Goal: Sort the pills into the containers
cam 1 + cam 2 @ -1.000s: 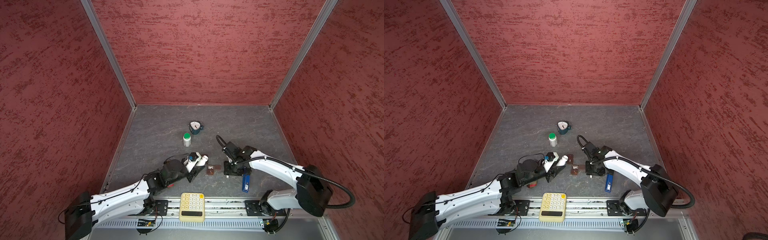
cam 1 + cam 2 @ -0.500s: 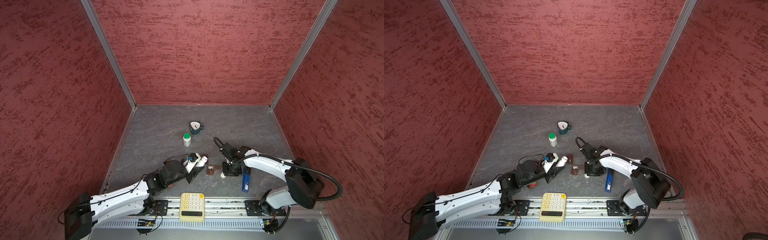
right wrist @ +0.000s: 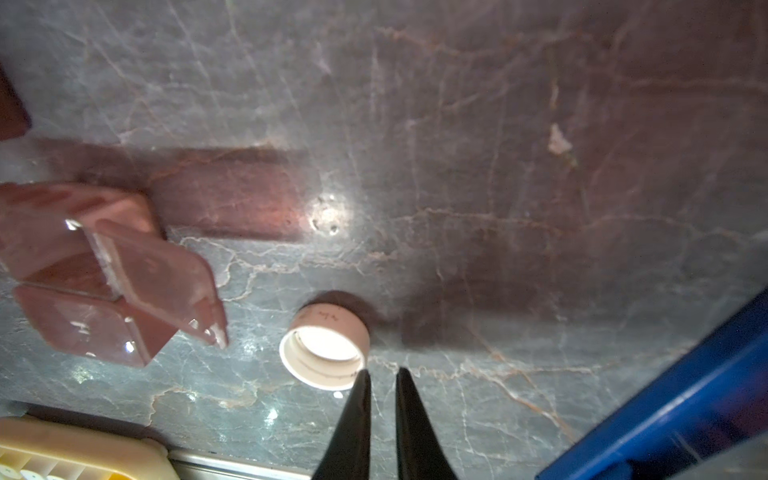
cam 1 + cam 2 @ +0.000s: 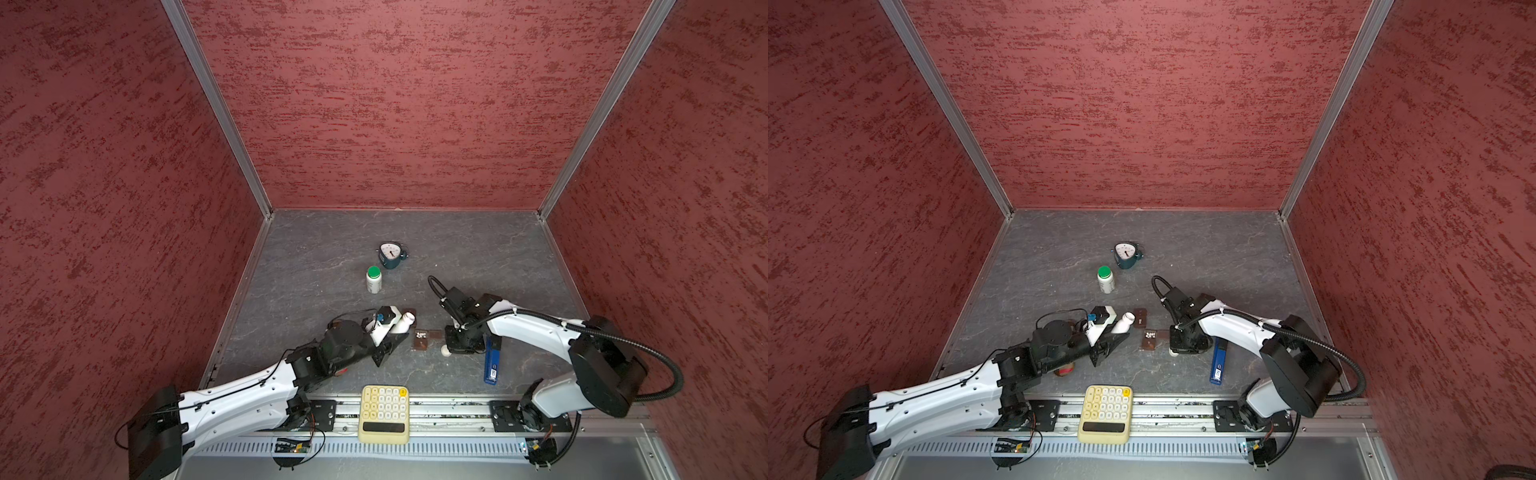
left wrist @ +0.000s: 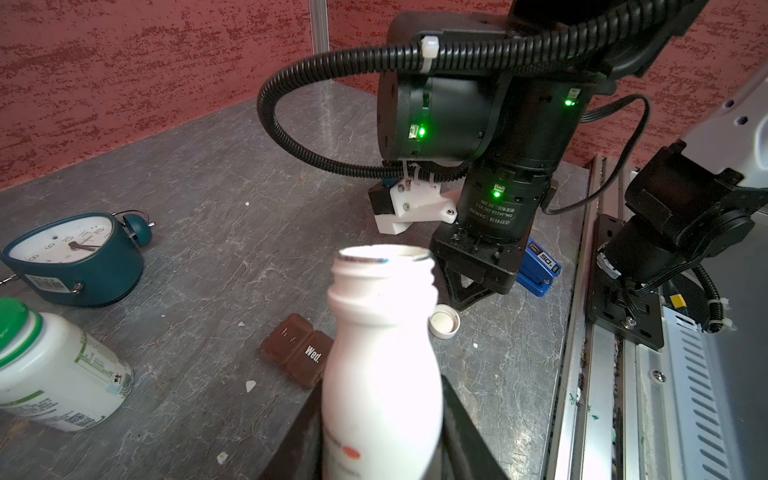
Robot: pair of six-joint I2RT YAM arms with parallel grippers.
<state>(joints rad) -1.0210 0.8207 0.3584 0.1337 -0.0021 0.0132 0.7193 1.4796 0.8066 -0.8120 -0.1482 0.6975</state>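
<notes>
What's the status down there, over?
Left gripper clamped on tilted, uncapped white plastic bottle. Right gripper nearly shut, empty, tips beside small white round cap. Dark brown plastic pill-box piece between arms, one lid open.

Three walls (image 4: 395, 104) in a mottled, rough-textured red finish enclose the work cell at the back and on both sides. They meet at two bare aluminium corner posts (image 4: 217, 108), seen in both top views. The bench (image 4: 478, 249) is a dark grey slab veined like marble and flecked with pale marks. A metal rail (image 4: 449, 415) and a slotted strip (image 4: 457, 448) run along its front edge. A bright glare (image 3: 328, 216) gleams on the stone in the right wrist view.
</notes>
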